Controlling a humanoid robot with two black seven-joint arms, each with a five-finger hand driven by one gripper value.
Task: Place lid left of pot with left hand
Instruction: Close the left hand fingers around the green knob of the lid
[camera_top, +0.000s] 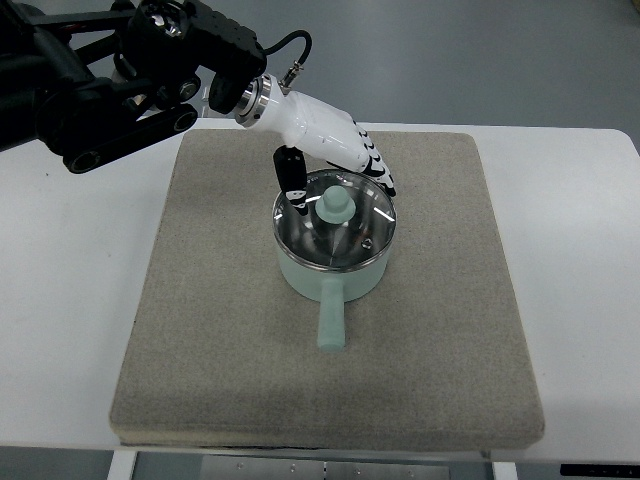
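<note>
- On the grey felt mat, slightly above its middle, stands a mint-green saucepan, its straight handle pointing toward the mat's near edge.
- Atop the saucepan sits the glass lid with a steel rim, closing the pan; its mint-green knob stands upright at the lid's centre.
- Over the saucepan's far rim hovers the left hand, white-shelled with black joints, its dark arm reaching in from the upper left beyond the mat.
- Beside the knob, the hand's thumb hangs down on the knob's left, its tip at the lid's glass, while the other fingers stretch along the lid's far-right rim.
- Around the knob the fingers are spread, not closed; whether any fingertip actually touches the lid cannot be told.
- Under the mat lies the white desk, showing on both sides of the mat.
</note>
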